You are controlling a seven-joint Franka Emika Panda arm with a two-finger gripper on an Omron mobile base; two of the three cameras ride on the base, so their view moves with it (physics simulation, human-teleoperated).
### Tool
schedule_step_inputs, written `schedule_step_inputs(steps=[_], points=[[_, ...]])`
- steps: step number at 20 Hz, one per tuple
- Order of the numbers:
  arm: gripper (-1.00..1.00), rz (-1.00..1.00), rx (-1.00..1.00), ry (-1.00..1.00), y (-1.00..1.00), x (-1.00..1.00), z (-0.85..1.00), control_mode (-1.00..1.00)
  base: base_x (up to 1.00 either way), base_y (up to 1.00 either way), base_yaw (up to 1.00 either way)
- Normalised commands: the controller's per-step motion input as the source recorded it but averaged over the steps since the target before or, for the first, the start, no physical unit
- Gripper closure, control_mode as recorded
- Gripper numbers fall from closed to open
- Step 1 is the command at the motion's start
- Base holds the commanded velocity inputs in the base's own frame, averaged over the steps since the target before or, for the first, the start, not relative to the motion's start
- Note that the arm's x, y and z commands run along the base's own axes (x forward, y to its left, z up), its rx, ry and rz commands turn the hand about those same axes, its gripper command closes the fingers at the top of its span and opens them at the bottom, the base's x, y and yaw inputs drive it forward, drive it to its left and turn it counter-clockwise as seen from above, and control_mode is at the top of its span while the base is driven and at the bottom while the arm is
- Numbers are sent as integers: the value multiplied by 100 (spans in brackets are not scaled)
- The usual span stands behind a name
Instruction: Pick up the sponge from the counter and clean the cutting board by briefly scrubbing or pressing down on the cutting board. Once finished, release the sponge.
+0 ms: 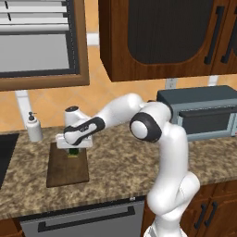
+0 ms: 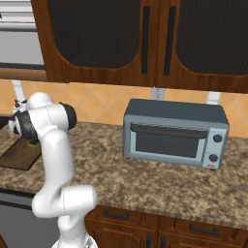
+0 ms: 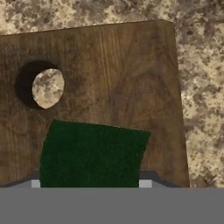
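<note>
The dark brown cutting board lies on the speckled granite counter, its small hole near one short end. My gripper hangs low over the board's far end, shut on the dark green sponge. In the hand view the sponge sits between the two fingertips against the board, just below the hole. The sponge also peeks out behind my arm above the board in the right base view. I cannot tell whether it presses on the wood.
A white soap dispenser stands behind the board to its left. A grey toaster oven sits at the right against the wall. A dark basin edge borders the counter's left end. Upper cabinets hang overhead.
</note>
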Motion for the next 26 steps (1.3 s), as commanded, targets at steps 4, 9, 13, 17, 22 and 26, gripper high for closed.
schedule_step_inputs(steps=[4, 9, 13, 17, 22, 26], points=[[100, 4, 1, -4, -51, -11, -25, -100, 0, 0, 0], [100, 14, 1, -3, 0, -42, -43, -100, 0, 0, 0], [100, 17, 6, -9, 1, -79, -49, -100, 0, 0, 0], [100, 21, 0, -10, 1, -65, -23, -100, 0, 0, 0], [100, 21, 0, -13, 0, -57, -5, -100, 0, 0, 0], [100, 20, 0, -7, 0, -30, 0, -100, 0, 0, 0]])
